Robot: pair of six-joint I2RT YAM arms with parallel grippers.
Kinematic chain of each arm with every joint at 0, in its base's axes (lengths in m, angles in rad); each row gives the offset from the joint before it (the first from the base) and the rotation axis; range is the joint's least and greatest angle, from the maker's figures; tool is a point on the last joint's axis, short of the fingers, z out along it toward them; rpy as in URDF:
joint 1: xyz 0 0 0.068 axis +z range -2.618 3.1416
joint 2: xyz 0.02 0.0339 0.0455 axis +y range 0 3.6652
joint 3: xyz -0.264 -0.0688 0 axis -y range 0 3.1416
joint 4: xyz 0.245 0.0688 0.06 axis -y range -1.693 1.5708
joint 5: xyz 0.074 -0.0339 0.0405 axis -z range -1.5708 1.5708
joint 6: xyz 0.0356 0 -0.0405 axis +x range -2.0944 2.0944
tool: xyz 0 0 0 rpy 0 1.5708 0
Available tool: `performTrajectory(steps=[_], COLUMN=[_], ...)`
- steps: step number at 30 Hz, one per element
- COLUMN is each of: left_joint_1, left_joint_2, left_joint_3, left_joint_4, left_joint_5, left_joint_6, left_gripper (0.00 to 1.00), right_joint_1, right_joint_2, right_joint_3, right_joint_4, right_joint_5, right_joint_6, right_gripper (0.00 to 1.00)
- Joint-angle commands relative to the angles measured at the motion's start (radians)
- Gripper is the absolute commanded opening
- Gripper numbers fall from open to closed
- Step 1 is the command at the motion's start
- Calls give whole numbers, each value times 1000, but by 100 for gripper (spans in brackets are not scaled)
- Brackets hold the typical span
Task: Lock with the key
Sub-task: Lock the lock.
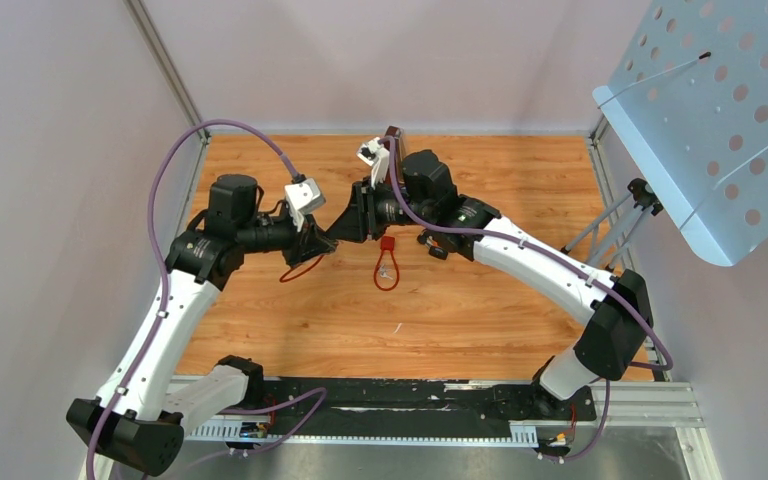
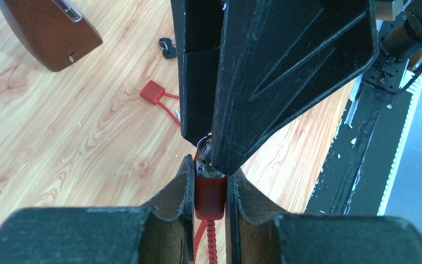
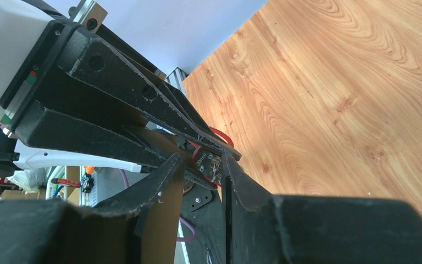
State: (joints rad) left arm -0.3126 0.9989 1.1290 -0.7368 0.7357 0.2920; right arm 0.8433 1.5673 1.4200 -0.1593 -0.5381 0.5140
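Desk: I see a warm orange wood-grain top (image 1: pixel 480 320); matte finish
Walls: pale lilac-grey panels (image 1: pixel 380 60) close off the far, left and right edges; plain surfaces
Far-left corner: a slim metal post (image 1: pixel 165 65) rises where two panels meet
Right edge: a pale blue perforated board (image 1: pixel 720 130) tilts over the far-right corner; a grey tripod (image 1: pixel 610 225) stands beneath it
Near edge: a black strip (image 1: pixel 410 395) runs along a ribbed aluminium rail (image 1: pixel 650 405)
Light: even and diffuse on my feeds; shadows faint

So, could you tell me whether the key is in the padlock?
Cannot tell for sure: the key, between the right gripper's open fingers, touches the top of the padlock clamped by the left gripper.
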Motion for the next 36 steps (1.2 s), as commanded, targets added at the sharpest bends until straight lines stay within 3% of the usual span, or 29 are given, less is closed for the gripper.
performTrajectory(steps=[1, 5, 7, 9, 19, 23, 29, 36], left_joint_1=[1, 0, 0, 0, 1, 1, 1, 0], left_joint_2=[-8, -10, -10, -6, 2, 17, 27, 40], left_joint_3=[48, 51, 52, 54, 64, 82, 88, 86], left_joint_4=[29, 23, 21, 21, -2, -68, -137, -194], left_joint_5=[-13, -17, -19, -15, 58, 146, 314, 539], left_joint_6=[-5, -5, -5, -6, -16, 4, 11, 16], left_gripper=[0, 0, 0, 0, 0, 0, 0, 0], right_joint_1=[8, 10, 9, 10, 10, 10, -1, -4], right_joint_2=[-21, -27, -29, -29, -19, -59, -166, -194], right_joint_3=[-1, -17, -25, -24, -22, -103, -313, -367], right_joint_4=[22, 11, 8, 7, 46, 144, 489, 623], right_joint_5=[-46, 3, 14, 7, -10, -54, -201, -405], right_joint_6=[-15, -22, -29, -34, -100, -206, -340, -415], right_gripper=[31, 44, 45, 41, 1, 0, 0, 0])
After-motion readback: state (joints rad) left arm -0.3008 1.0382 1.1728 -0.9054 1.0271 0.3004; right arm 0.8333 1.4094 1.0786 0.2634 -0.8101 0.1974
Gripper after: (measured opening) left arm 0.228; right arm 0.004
